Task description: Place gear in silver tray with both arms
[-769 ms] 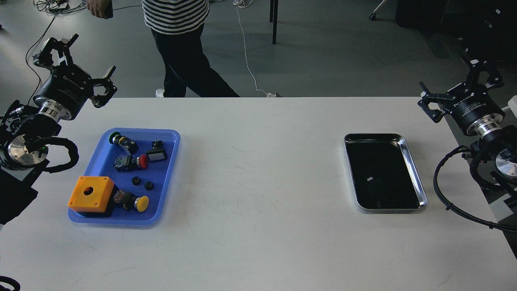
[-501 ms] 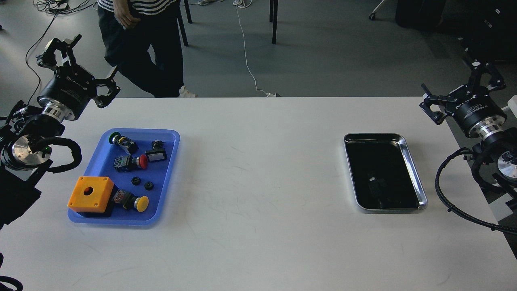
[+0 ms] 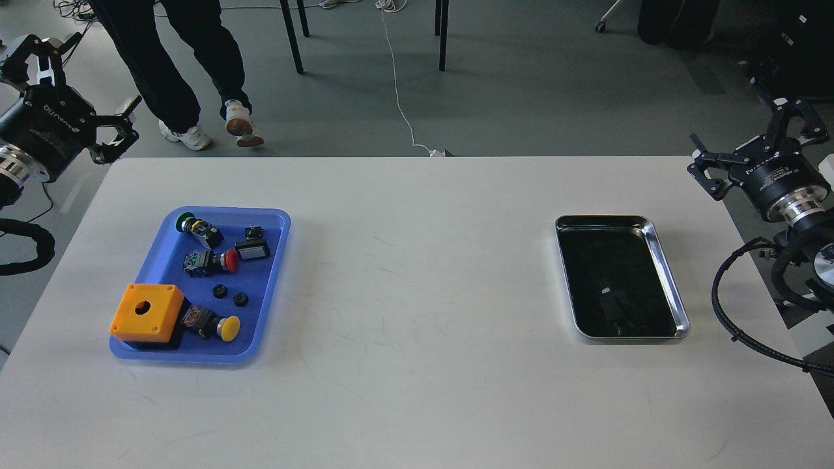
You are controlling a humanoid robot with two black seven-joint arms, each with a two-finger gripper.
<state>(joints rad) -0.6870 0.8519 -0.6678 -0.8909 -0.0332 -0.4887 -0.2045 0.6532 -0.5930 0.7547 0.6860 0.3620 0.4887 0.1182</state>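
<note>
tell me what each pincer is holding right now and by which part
Nothing is held. The left pincer and the right pincer are both open and empty, off the white table's far corners.

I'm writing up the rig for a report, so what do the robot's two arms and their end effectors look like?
Both arms are black. Each wrist is a black cylinder with white lettering too small to read and a shiny silver ring behind it. The left end effector and the right end effector are black skeletal two-finger claws built of linkage bars. Black ribbed cable conduit loops beside each arm.
</note>
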